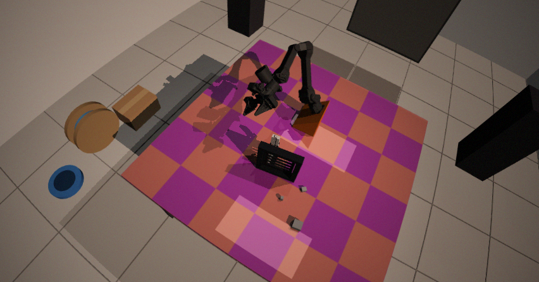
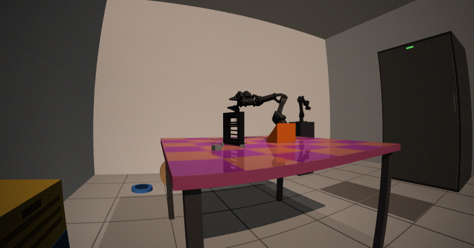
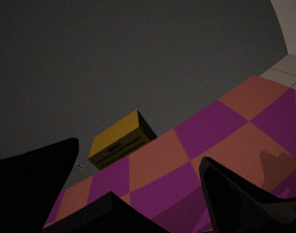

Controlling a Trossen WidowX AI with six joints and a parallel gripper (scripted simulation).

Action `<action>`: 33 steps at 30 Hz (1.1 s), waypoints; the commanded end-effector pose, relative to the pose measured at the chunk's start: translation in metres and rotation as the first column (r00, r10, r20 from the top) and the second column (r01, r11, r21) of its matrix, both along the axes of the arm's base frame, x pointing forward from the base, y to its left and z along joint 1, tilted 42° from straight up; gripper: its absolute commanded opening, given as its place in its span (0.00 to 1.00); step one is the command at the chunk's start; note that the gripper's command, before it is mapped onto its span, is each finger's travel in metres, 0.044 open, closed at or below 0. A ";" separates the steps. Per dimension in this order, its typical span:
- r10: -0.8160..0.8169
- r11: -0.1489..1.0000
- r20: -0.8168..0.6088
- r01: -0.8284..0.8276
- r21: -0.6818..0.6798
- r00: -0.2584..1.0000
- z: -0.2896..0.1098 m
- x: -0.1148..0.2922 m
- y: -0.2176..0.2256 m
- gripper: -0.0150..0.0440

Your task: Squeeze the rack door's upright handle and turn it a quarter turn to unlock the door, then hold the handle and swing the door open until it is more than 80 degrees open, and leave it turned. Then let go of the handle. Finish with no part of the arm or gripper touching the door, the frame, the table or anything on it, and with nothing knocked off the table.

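The rack (image 1: 298, 167) (image 2: 241, 128) is a black upright frame with slats inside, standing on the checkered table (image 1: 399, 155) (image 2: 285, 176). I cannot make out the door, its angle or its handle apart from the frame. A small pale piece (image 1: 275, 139) shows at the rack's arm-facing side. My gripper (image 1: 252, 110) (image 2: 229, 103) (image 3: 140, 155) is open, with nothing seen between its fingers. In the exterior view it appears above the rack's top. A black corner (image 3: 111, 216) between the fingers' lower parts in the wrist view may be the rack; contact cannot be told.
The arm stands on an orange wedge (image 1: 309, 123) (image 2: 285, 133). Several small grey blocks lie near the rack, one (image 1: 297, 224) (image 2: 216, 147) farther out. A second arm (image 2: 301, 108) stands behind the table. A yellow box (image 2: 29, 203) (image 3: 120, 138) is beyond the table's edge.
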State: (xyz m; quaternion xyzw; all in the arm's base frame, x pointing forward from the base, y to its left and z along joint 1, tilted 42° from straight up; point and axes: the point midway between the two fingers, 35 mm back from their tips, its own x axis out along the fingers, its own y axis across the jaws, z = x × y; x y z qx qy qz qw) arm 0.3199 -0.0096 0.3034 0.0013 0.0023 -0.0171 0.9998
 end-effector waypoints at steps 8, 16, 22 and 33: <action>-0.020 0.999 -0.180 0.026 0.029 0.983 -0.021 0.018 0.007 0.75; -0.048 0.998 -0.392 0.061 0.021 0.919 -0.048 0.032 0.019 0.75; -0.080 0.996 -0.532 0.085 -0.014 0.843 -0.068 0.037 0.028 0.75; -0.174 0.985 -0.730 0.110 -0.135 0.661 -0.097 0.036 0.042 0.75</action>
